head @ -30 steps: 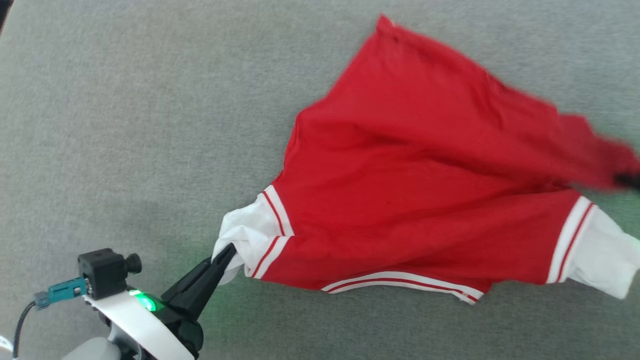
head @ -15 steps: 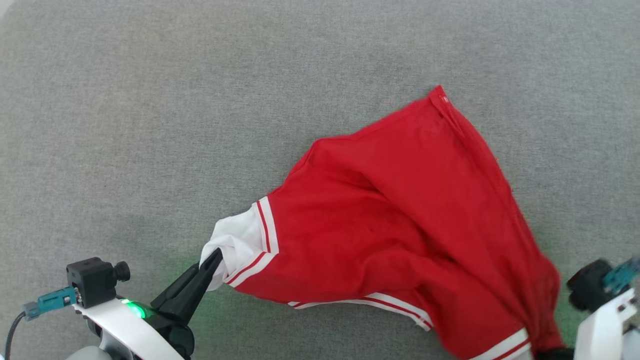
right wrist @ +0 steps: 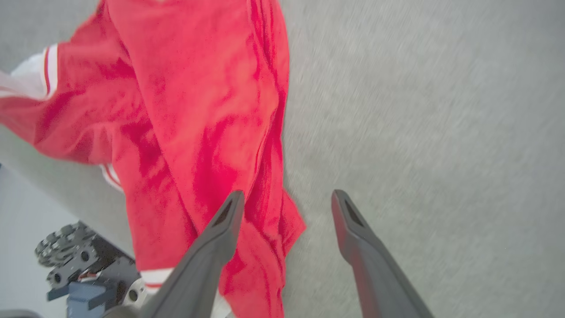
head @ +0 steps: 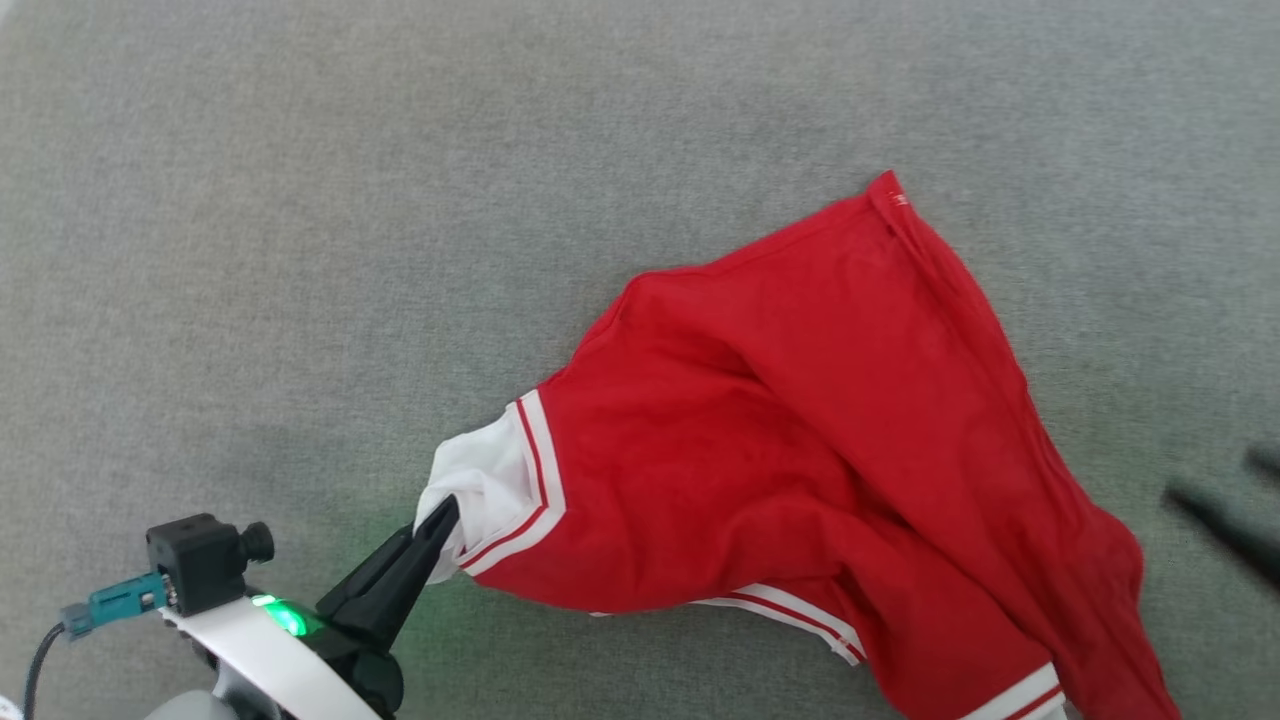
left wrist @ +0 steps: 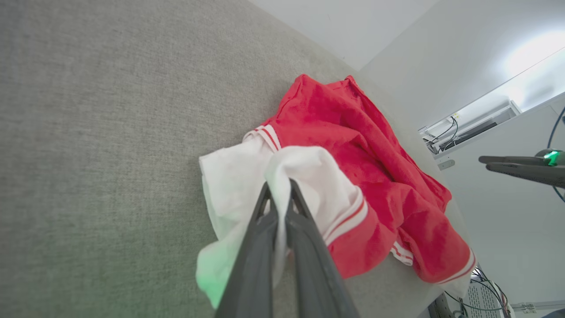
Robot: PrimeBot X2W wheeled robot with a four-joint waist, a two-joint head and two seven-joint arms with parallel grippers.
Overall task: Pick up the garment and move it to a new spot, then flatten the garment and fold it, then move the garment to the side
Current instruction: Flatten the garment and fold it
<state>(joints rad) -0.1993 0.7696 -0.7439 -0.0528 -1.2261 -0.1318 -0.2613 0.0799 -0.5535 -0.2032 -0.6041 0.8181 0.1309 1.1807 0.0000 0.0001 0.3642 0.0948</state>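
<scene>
The garment [head: 800, 440], red with white sleeves and striped trim, lies bunched on the grey surface, its right part trailing off the near right edge. My left gripper [head: 445, 515] is shut on the white left sleeve [left wrist: 309, 176]; in the left wrist view the cloth is pinched between the fingertips of that gripper [left wrist: 278, 190]. My right gripper [head: 1210, 474] is blurred at the right, apart from the cloth. In the right wrist view this gripper [right wrist: 288, 196] stands open above the garment's [right wrist: 185, 110] right edge, nothing between its fingers.
The grey fabric-covered table [head: 400, 200] stretches bare to the left and far side. Its edge runs near the garment's lower right [left wrist: 423, 287]. Part of the robot's base [right wrist: 84, 265] shows below that edge. A pale wall [left wrist: 485, 66] lies beyond.
The right gripper pulled the garment's right side toward the near right, then opened and let go. It has drawn away from the cloth. The left grip on the sleeve is unchanged.
</scene>
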